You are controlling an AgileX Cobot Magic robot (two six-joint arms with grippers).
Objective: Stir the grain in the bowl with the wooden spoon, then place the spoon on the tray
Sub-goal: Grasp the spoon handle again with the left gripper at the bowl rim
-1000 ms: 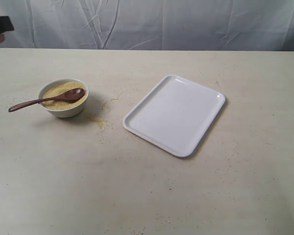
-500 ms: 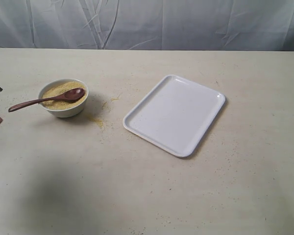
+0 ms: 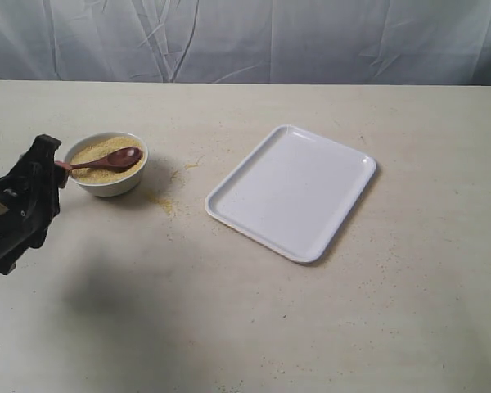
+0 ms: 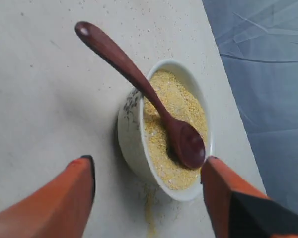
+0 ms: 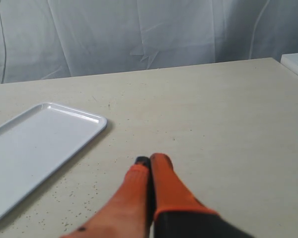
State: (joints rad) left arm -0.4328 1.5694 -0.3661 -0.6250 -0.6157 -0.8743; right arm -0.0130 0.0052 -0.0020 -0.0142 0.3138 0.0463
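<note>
one splayed end effector (image 4: 149, 159) beside bowl (image 4: 128, 133)

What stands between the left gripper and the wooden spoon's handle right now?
Nothing visible. The left gripper is open, and the wooden spoon handle juts clear over the bowl rim, with the open fingers close to it.

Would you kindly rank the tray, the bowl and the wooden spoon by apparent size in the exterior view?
1. tray, clearly largest
2. bowl
3. wooden spoon, slimmer, its handle end partly hidden
</note>
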